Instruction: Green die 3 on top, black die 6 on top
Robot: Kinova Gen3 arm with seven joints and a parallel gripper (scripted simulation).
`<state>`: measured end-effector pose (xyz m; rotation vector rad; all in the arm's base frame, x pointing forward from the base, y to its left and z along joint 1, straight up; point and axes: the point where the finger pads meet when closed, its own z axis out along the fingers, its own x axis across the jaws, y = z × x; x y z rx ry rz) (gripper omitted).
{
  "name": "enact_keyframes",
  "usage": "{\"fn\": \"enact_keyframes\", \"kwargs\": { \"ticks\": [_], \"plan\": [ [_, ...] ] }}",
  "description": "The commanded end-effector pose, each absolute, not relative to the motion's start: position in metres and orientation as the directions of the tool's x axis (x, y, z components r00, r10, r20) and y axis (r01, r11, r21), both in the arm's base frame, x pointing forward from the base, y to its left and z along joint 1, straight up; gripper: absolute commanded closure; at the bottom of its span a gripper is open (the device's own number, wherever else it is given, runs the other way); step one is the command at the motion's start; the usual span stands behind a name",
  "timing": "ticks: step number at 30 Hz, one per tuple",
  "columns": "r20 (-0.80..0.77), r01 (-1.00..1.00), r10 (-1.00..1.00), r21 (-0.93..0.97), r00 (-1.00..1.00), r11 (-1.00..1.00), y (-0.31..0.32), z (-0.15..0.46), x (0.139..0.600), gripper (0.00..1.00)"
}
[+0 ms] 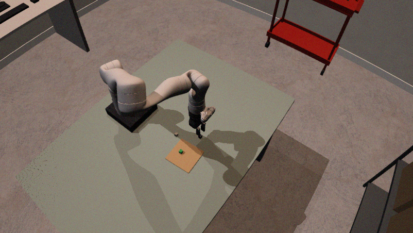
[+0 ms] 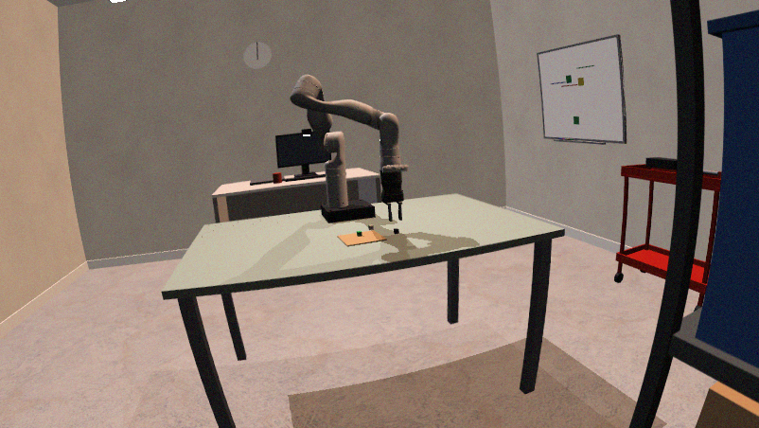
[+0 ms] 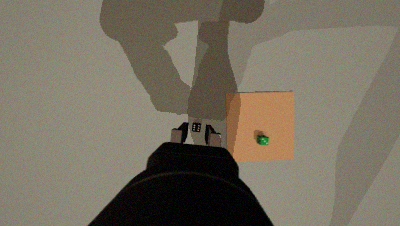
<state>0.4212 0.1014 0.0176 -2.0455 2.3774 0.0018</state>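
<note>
Black die (image 3: 196, 126) sits on tabletop (image 3: 75, 100) just off mat (image 3: 260, 107), 6 up, framed betw. hand (image 3: 195, 137) fingers; hand part-open, holding nothing. Hand prob. above it. Risk: off-centre closing tips die, loses the 6. Green die (image 3: 262, 140) on mat.

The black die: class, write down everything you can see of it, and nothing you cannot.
The black die is a small dark cube with white pips. In the wrist view its top face shows six pips in two columns. It lies flat on the table, just off the mat, not on it. The open pincer hangs above it, a finger on either side, not gripping. No other die touches it.
</note>
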Motion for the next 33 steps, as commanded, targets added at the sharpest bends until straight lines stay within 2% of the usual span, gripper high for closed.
{"fn": "enact_keyframes", "kwargs": {
  "ticks": [1,33],
  "plan": [
    [-0.005,-0.989,-0.989,0.001,-0.147,0.147,0.103,0.013,0.420,0.36],
    [-0.005,-0.989,-0.989,0.001,-0.147,0.147,0.103,-0.006,0.420,0.36]
  ]
}}
